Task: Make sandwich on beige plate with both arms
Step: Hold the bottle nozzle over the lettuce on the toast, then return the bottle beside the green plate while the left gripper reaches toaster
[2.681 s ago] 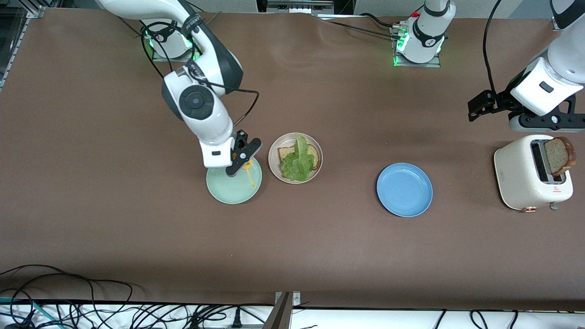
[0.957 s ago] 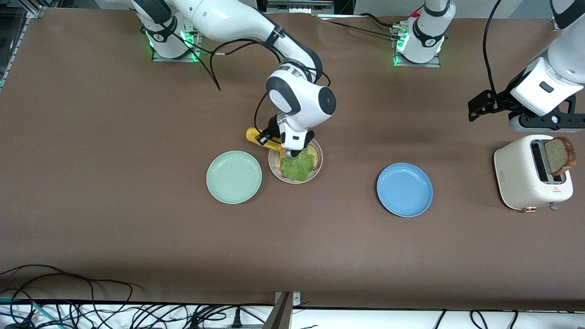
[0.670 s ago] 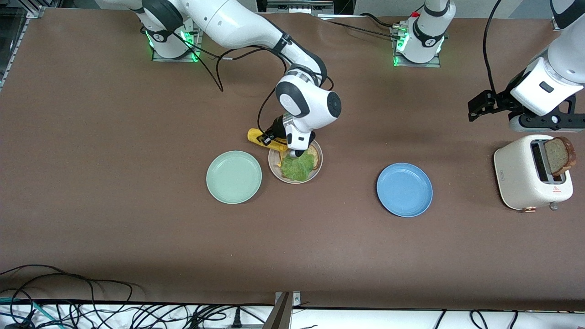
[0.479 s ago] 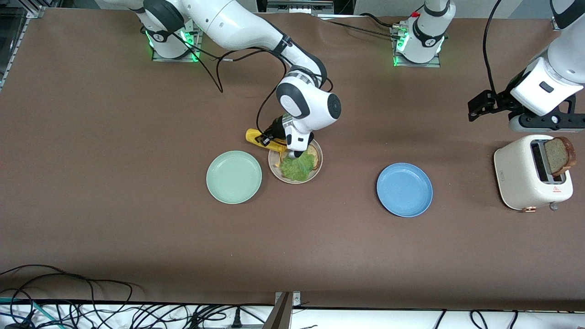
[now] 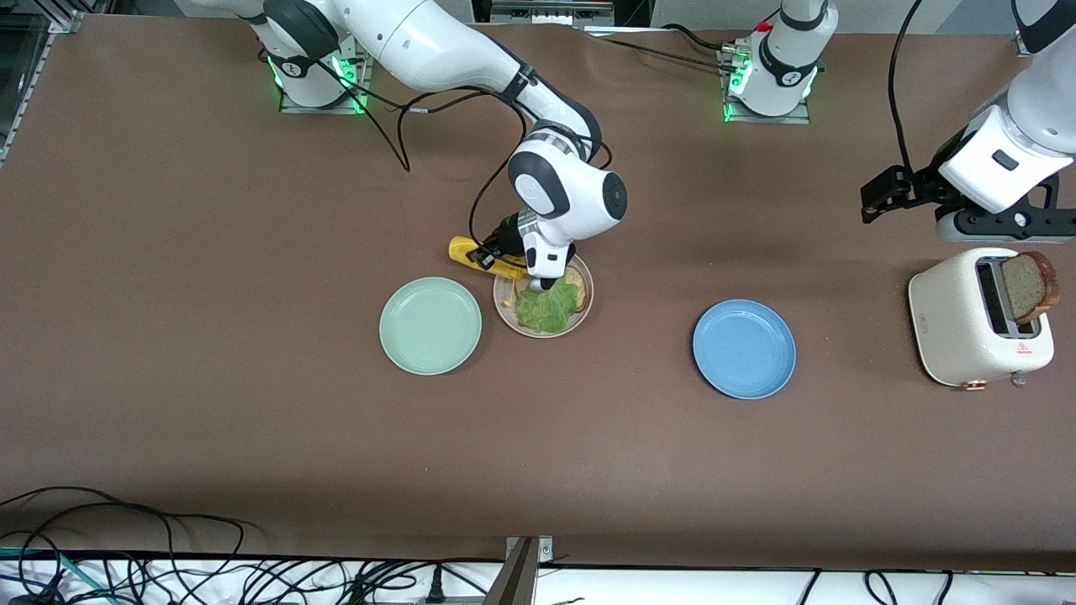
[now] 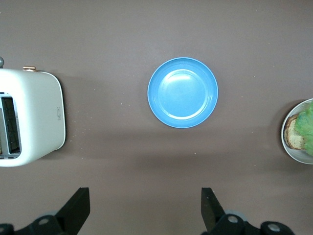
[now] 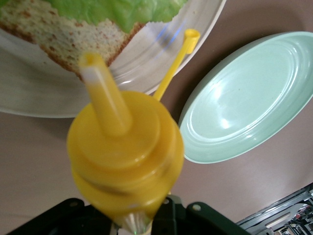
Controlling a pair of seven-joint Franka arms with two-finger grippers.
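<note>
Front view: right tool (image 5: 510,262) hidden by wrist, gripping yellow bottle (image 5: 472,255).

the table (image 5: 210,252) is showing a matt brown covering, faintly rippled toward the bases. the beige plate (image 7: 161,46) is looking like smooth plastic, catching soft glints, and so are the mint-green plate (image 7: 244,98) and the blue plate (image 6: 183,92). the yellow squeeze bottle (image 7: 124,156) is looking like glossy plastic. the bread (image 7: 54,36) is appearing rough and porous, the lettuce leaf (image 7: 122,10) crinkled. the toaster (image 5: 967,323) is showing a smooth cream shell.
</note>
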